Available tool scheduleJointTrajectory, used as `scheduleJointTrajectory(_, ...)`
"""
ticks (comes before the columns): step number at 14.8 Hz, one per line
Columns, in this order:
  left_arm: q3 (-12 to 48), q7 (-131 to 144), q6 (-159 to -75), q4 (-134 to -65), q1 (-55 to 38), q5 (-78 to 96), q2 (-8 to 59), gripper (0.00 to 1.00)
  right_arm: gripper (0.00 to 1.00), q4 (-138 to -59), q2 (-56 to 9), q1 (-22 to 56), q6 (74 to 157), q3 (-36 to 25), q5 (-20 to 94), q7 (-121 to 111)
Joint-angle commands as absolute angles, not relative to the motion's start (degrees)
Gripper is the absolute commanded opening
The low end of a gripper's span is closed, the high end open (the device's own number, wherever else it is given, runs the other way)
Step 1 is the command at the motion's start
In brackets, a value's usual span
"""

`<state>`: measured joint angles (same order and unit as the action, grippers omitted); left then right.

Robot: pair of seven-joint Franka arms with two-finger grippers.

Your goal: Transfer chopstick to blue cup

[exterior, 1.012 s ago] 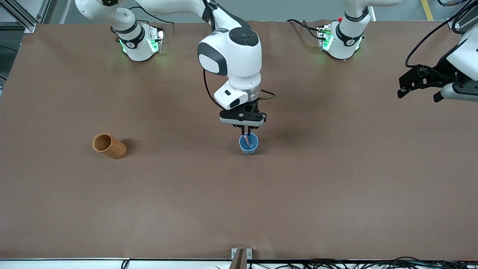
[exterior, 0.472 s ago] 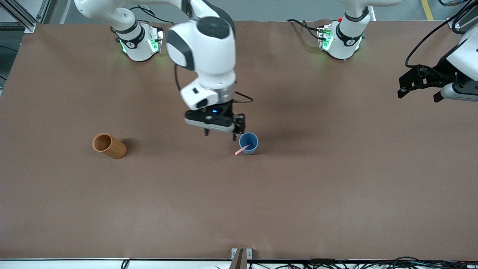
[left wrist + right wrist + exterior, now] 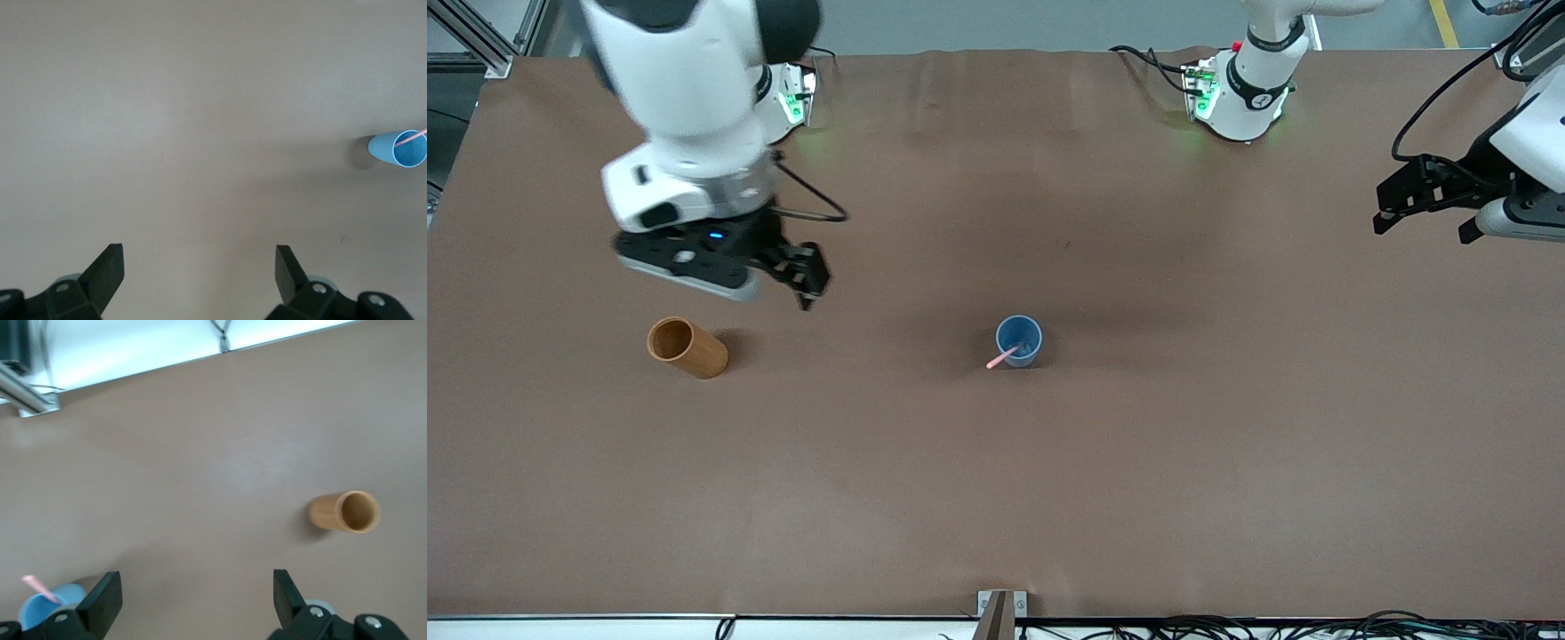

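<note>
The blue cup (image 3: pixel 1019 340) stands upright near the middle of the table. The pale pink chopstick (image 3: pixel 1003 357) leans in it, its upper end sticking out over the rim. My right gripper (image 3: pixel 778 284) is open and empty, up over the table between the blue cup and the brown cup. Its wrist view shows its open gripper (image 3: pixel 197 590), the cup (image 3: pixel 47 603) and the stick (image 3: pixel 40 587). My left gripper (image 3: pixel 1421 229) is open and empty and waits at the left arm's end of the table. Its wrist view (image 3: pixel 200 267) shows the cup (image 3: pixel 400 148) with the stick (image 3: pixel 410 139).
A brown wooden cup (image 3: pixel 687 348) stands upright toward the right arm's end of the table; it also shows in the right wrist view (image 3: pixel 345 512). A metal bracket (image 3: pixel 1001 604) sits at the table edge nearest the front camera.
My right gripper opened and let go of the chopstick, which now leans in the blue cup. It then rose and swung away toward the brown cup. The left arm has not moved.
</note>
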<state>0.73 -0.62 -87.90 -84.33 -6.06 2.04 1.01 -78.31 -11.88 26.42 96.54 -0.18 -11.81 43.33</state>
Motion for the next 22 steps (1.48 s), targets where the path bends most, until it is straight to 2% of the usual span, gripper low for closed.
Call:
scheduleJointTrajectory(1, 0.53, -1.23, -87.63, -83.23, -5.89, 2.64, 1.41, 1.00, 1.00, -89.37, -2.74, 20.15, 97.82, 0.70, -8.63, 37.90)
scheduleJointTrajectory(7, 0.44, -1.23, -87.63, -83.14, -5.45, 2.64, 1.14, 1.00, 1.00, -98.60, 5.88, 4.33, 95.81, 0.61, -5.89, 19.80)
scheduleJointTrajectory(10, 0.35, -1.06, -87.63, -83.14, -5.54, 2.64, 1.05, 1.00, 1.00, -98.70, 6.94, -0.95, 93.96, -0.26, -0.54, 12.07)
scheduleJointTrajectory(17, 0.35, -1.23, -87.63, -83.14, -5.54, 2.64, 1.05, 1.00, 1.00, -84.40, 5.72, -3.25, 80.79, -0.35, -0.70, 0.80)
scheduleJointTrajectory(22, 0.35, -1.41, -87.63, -83.14, -5.45, 2.64, 0.97, 1.00, 1.00, -75.08, -1.13, -2.81, 74.80, -0.18, -1.14, -0.79)
